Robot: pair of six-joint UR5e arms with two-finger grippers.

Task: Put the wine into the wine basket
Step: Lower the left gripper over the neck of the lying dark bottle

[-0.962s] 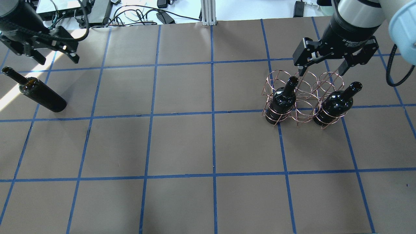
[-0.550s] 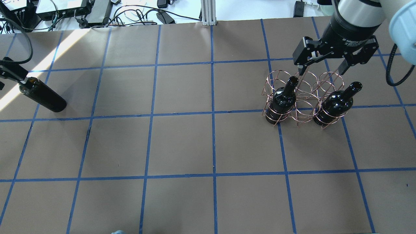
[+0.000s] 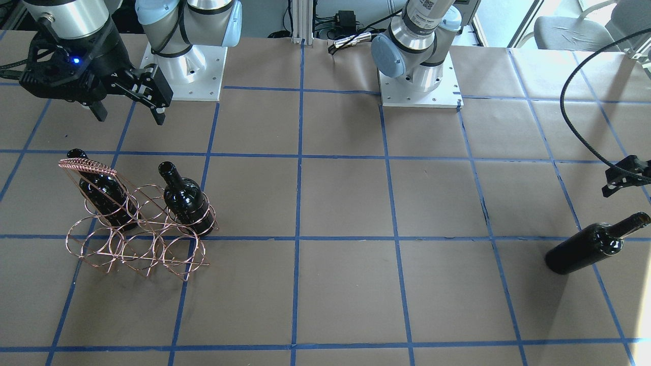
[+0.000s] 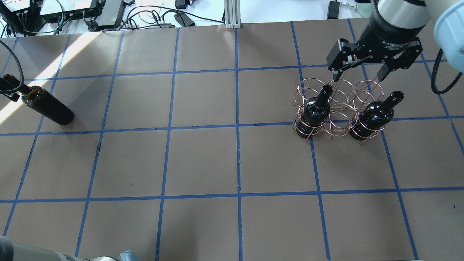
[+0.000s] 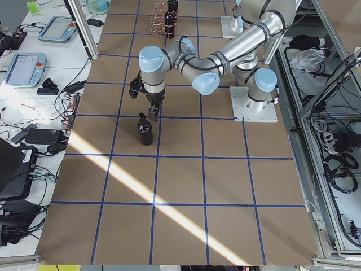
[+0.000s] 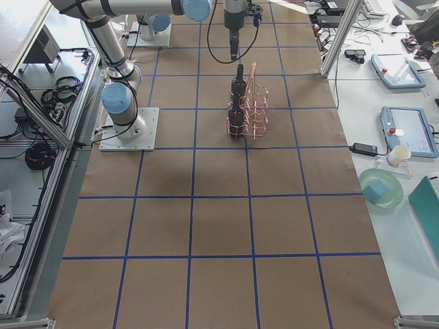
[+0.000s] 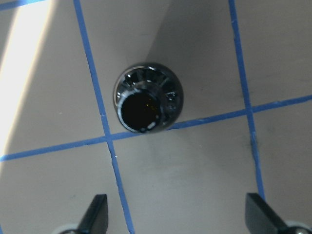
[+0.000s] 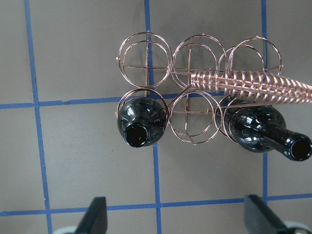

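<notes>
A near-black wine bottle stands upright on the table's far left, also seen in the front view. My left gripper is open above it; in the wrist view the bottle's mouth lies ahead of the fingers, not between them. The copper wire basket stands at the right with two more bottles upright in the end rings of its near row. My right gripper hovers open and empty over the basket's far side; its wrist view shows the handle.
Brown paper with blue tape lines covers the table. Cables and devices lie beyond the far edge. The left arm's black cable hangs over the table's left end. A grey arm part shows at the overhead's bottom left.
My left gripper has swung left and down, from beyond the lone bottle to over its neck, mostly leaving the overhead view. The bottles, the basket and the right gripper have stayed put.
</notes>
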